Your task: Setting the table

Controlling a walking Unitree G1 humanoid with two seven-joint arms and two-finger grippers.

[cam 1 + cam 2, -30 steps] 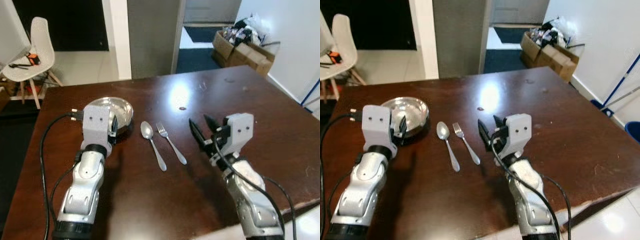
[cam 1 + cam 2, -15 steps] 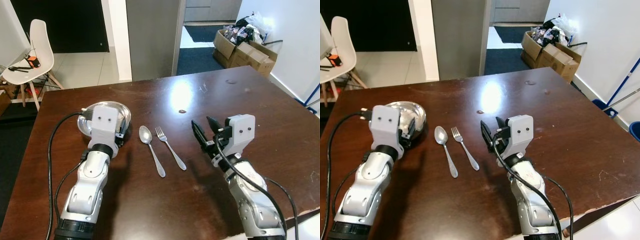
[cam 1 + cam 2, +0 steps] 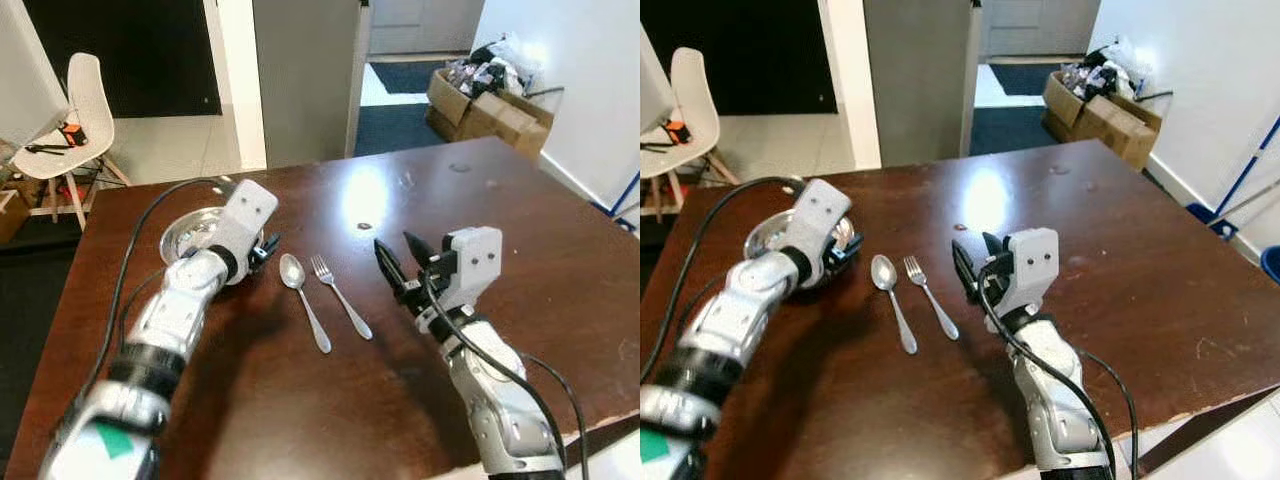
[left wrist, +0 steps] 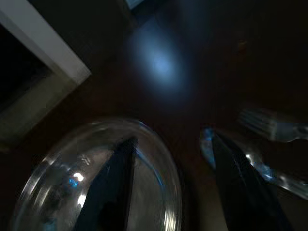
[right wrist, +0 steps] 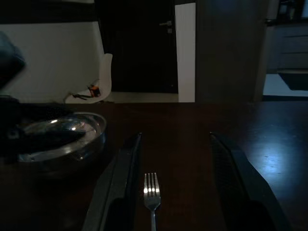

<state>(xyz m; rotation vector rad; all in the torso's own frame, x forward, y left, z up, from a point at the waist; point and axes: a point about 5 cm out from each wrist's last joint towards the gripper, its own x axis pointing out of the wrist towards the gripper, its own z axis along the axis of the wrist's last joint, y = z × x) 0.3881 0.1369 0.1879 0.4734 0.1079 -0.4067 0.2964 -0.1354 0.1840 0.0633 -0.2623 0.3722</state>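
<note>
While both tools gape empty, fork [image 3: 341,295] and spoon [image 3: 304,300] lie parallel; heads point toward bowl-side far edge.

Silver jointed arms, black cables, black-fingered right end effector [image 3: 398,262]

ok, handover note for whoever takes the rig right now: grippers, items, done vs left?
Left gripper: open, empty, at the right rim of the steel bowl, one finger over the bowl, the other over the table beside the spoon.
Right gripper: open, empty, low over the table, aimed at the fork.
Spoon and fork lie side by side mid-table, right of the bowl, handles toward the robot.
Done: bowl, spoon and fork are on the table.
Left: probably the bowl's final placing; nothing is gripped yet.
</note>
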